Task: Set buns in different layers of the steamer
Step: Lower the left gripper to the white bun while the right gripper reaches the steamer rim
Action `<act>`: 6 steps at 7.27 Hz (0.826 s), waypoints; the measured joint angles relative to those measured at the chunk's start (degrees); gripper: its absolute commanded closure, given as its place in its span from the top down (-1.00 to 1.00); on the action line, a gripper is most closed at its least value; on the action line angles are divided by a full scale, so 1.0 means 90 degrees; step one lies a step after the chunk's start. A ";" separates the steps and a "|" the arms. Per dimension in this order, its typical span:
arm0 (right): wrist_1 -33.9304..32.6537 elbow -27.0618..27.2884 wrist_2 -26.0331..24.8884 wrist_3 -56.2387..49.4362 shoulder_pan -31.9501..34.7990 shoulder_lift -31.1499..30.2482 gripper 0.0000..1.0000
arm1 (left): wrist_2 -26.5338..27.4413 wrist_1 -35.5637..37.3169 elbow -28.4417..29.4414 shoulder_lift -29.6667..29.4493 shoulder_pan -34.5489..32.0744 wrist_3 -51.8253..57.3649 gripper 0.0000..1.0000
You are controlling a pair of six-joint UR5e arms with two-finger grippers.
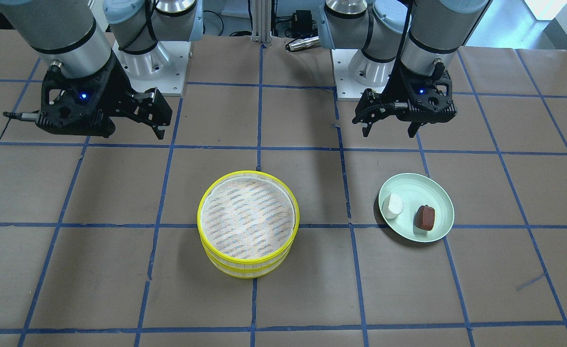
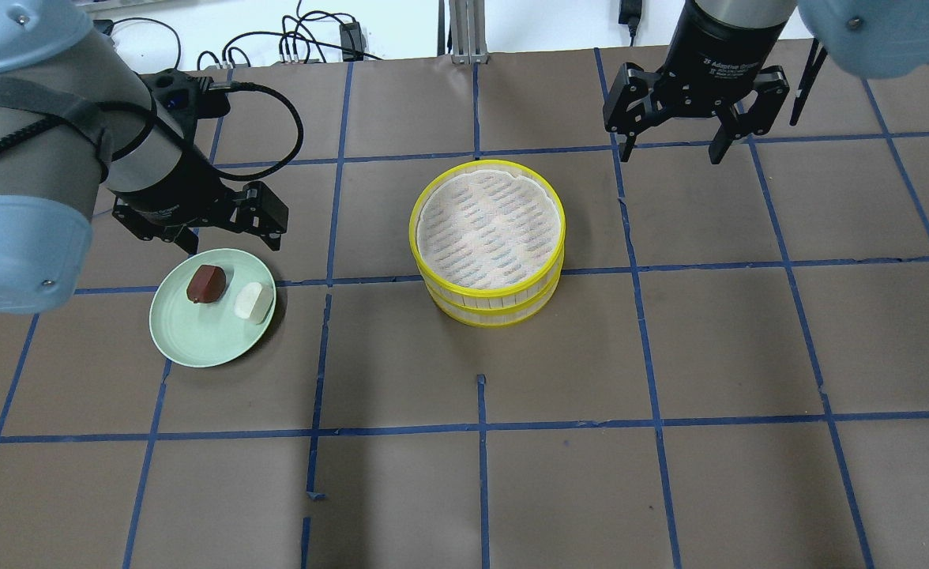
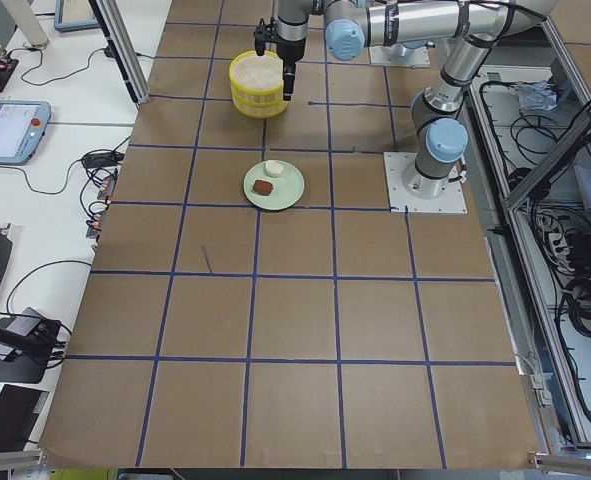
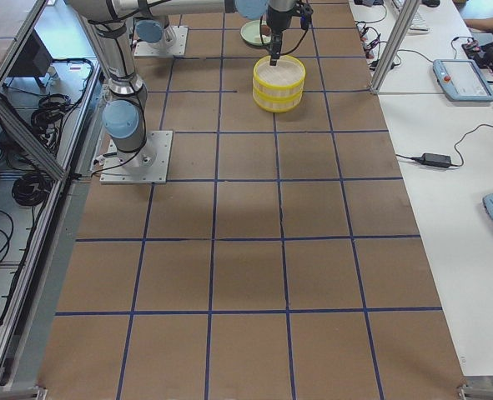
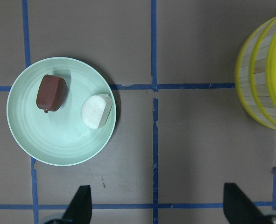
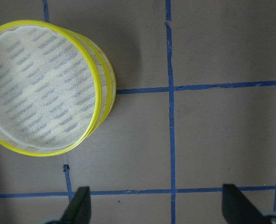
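My left end effector (image 2: 231,237) hangs released, fingers spread, above the far rim of the pale green plate (image 2: 196,348), gripping nothing. On the plate lie the reddish-brown bun (image 2: 204,284) and, just beside it to the right, the white bun (image 2: 252,302), close but apart.

The plate is well apart from the steamer, with a stretch of brown desk (image 2: 670,356) and its blue tape lines (image 2: 480,427) between them.

Mid-desk, the upper tray (image 2: 487,225) is stacked squarely on the lower tray (image 2: 488,312); the upper mesh carries no bun.

My right end effector (image 2: 671,150) is released too, fingers wide, beyond and right of the stack.

- Several views: pale slat walls between the yellow rims.
- Front view only: a blue light on each end effector.
- White print on the right collar, too small to read in full.
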 measured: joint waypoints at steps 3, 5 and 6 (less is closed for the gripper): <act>0.0124 0.0105 -0.0002 -0.0099 -0.0028 -0.0156 1.00 | 0.0057 0.0014 -0.0014 0.0014 0.0074 0.0621 1.00; 0.0059 0.0243 -0.0014 -0.0080 -0.0065 -0.0140 0.99 | 0.0087 0.0026 -0.0033 -0.0001 0.0192 0.0911 1.00; -0.0118 0.0329 -0.0020 -0.0047 -0.0059 -0.0027 0.99 | 0.0080 0.0048 -0.0085 -0.0143 0.0362 0.1098 1.00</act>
